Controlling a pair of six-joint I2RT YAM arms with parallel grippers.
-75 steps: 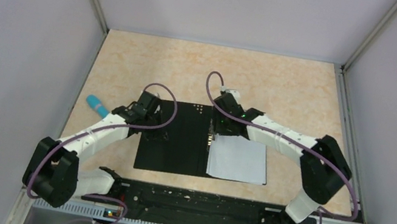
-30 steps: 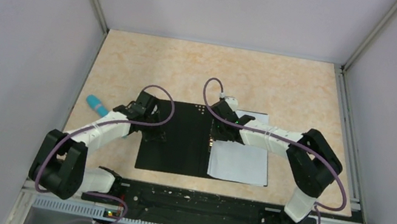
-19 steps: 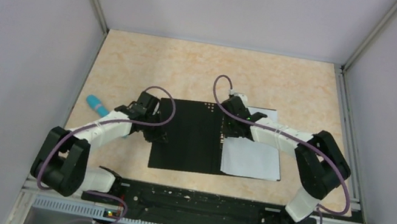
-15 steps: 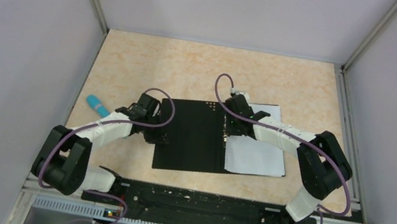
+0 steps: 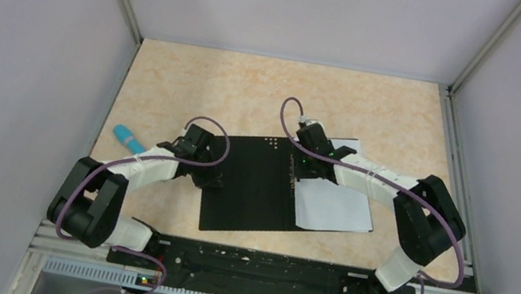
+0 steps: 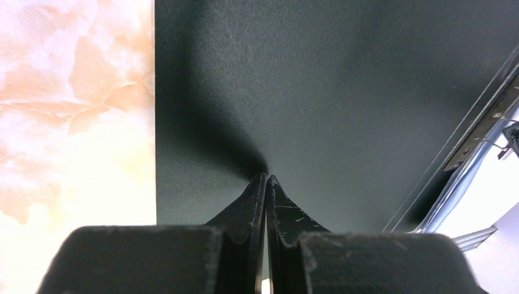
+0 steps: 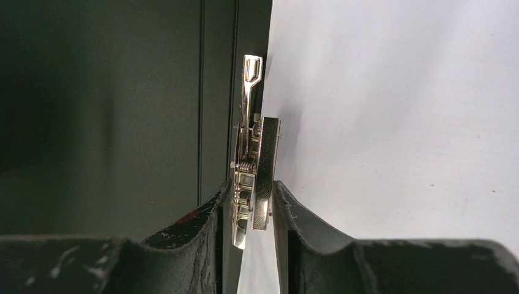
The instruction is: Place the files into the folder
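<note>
At centre, folder (image 5: 250, 186) open on tabletop (image 5: 195, 87), files (image 5: 335, 209) on right half; right tool (image 7: 251, 190) clamped on clip (image 7: 254, 141); left tool (image 6: 266, 177) closed, tips on folder; teal cylinder (image 5: 127, 139) far left.

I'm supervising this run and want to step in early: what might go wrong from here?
The right gripper pinches the metal clip; it could slip free and snap shut. The left gripper pins the folder only with its shut tips, so a tug at the clip might swivel it. The files, edge against the clip, could then skew.
</note>
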